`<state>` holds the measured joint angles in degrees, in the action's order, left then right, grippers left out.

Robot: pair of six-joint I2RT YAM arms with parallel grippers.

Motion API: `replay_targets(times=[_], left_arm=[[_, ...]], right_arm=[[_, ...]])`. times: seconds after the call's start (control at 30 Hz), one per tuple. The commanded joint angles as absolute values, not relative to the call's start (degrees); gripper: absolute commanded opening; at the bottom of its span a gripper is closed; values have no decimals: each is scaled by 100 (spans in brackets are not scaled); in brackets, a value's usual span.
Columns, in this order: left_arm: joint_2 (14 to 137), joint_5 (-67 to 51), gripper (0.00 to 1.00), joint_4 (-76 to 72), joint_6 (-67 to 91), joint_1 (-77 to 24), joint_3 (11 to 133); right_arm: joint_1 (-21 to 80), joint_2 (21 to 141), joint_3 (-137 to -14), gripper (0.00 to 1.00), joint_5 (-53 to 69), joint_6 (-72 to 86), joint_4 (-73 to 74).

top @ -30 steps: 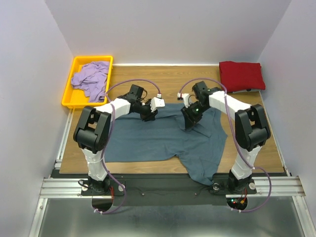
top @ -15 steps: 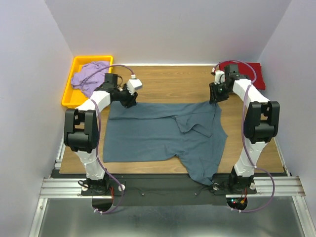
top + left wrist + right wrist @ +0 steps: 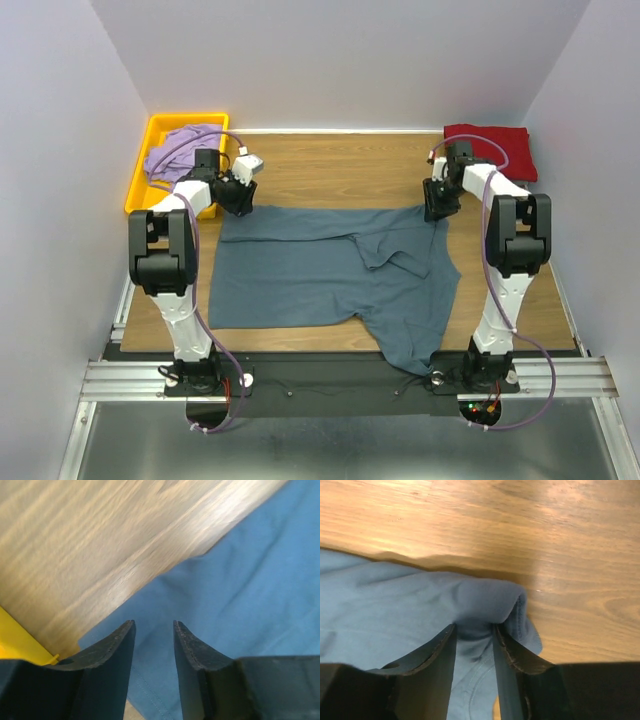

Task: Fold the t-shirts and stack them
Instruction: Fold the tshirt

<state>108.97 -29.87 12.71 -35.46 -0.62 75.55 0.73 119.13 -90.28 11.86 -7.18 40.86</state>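
Right gripper (image 3: 473,628) is half-open at the blue-grey shirt (image 3: 300,270) corner (left gripper (image 3: 153,623) half-open, empty); both should close before pulling taut.

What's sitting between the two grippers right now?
The far edge of the blue-grey shirt spans from left gripper to right gripper, bare table beyond; top view.

No text, label, brand, number or sign can be read anywhere: none on the slate blue-grey cotton t-shirt (image 3: 320,275), the dark red folded t-shirt (image 3: 495,148), the pale lavender t-shirt (image 3: 165,158), the yellow plastic tray (image 3: 137,195) or the wooden counter (image 3: 340,170).
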Motion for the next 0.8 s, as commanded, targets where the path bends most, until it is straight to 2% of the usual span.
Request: replay_targets(times=[0.0,0.33,0.5,0.77], left_arm=[[11109,-2392,45,1292,-3104,-44,7945],[11768,-1100,38,1819,-2848,114,8306],[11795,-1028,37,1784,-2865,132,8314],[12479,-1362,37,2021,-2707,79,9464]], right_arm=[[18,12199,-9290,40,748,-615,3832],[18,12805,-9835,38,-184,-1036,3841],[26,13087,-10317,39,-176,-1134,3841],[26,13850,-11530,41,-132,-1099,3937]])
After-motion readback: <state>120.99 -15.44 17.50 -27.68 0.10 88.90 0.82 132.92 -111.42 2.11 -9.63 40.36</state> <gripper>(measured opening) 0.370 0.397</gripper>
